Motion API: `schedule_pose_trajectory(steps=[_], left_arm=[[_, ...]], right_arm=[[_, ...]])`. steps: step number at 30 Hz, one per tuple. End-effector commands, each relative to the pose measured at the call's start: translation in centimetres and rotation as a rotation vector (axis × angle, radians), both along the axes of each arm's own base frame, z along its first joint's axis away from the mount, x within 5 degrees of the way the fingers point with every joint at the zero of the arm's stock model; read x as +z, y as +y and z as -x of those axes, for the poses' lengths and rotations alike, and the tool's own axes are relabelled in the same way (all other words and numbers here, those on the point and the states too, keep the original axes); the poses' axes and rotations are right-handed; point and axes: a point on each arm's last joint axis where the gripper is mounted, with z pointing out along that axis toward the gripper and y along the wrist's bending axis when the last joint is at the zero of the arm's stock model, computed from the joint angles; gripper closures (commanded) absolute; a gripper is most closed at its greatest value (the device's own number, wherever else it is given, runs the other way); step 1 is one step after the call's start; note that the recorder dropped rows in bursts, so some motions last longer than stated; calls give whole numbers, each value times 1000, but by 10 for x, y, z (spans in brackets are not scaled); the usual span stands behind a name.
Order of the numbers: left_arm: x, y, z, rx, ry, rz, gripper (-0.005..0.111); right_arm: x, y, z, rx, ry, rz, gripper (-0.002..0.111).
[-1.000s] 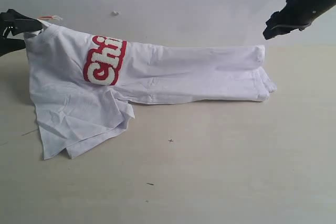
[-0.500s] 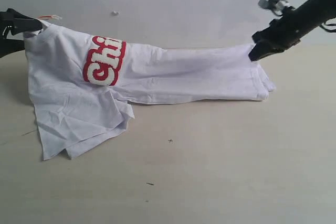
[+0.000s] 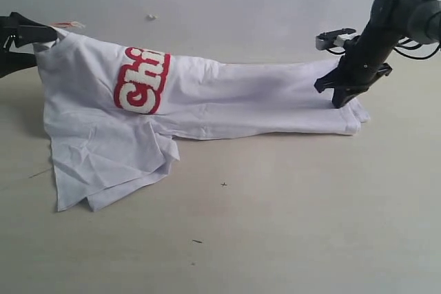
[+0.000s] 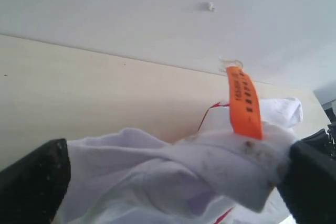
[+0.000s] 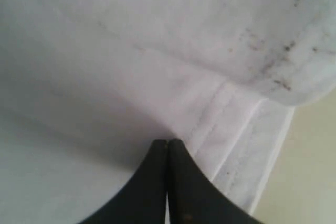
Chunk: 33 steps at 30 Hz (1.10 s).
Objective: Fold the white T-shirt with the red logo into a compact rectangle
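Only exterior shows red logo (image 3: 141, 79) lettering; wrist views: left gripper (image 4: 173, 179) jaws apart around T-shirt (image 4: 220, 163), right gripper (image 5: 167, 143) jaws together.

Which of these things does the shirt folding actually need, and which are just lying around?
Part of the job: large white cotton T-shirt; its red fuzzy logo patch; black left gripper, jaws wide around the collar; black right gripper, shut at the hem.

Just lying about: small white speck behind the shirt; tiny dark fleck on the beige tabletop.
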Motion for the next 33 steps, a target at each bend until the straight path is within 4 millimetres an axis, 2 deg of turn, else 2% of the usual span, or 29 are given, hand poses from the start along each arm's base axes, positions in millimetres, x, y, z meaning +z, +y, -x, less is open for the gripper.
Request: schedule_pose_trajectory(steps=[1, 6, 13, 16, 18, 25, 29, 33], left_arm=[[7, 0, 0, -9, -21, 11, 2], [8, 0, 0, -14, -21, 14, 2], [5, -1, 2, -42, -23, -27, 2], [9, -1, 1, 6, 24, 81, 2], [15, -4, 2, -24, 5, 148, 2], [24, -8, 4, -76, -3, 227, 2], [30, 4, 3, -23, -36, 290, 2], [28, 16, 6, 0, -6, 288, 2]], right_arm=[[-4, -4, 9, -13, 91, 17, 108], [-1, 7, 19, -21, 130, -34, 108], [14, 5, 20, -19, 104, -13, 108], [15, 5, 20, -18, 102, -11, 108], [15, 4, 20, -17, 103, -6, 108], [15, 1, 21, -8, 107, 30, 108], [10, -10, 22, -11, 133, 148, 108], [-1, -13, 23, -13, 154, 147, 108]])
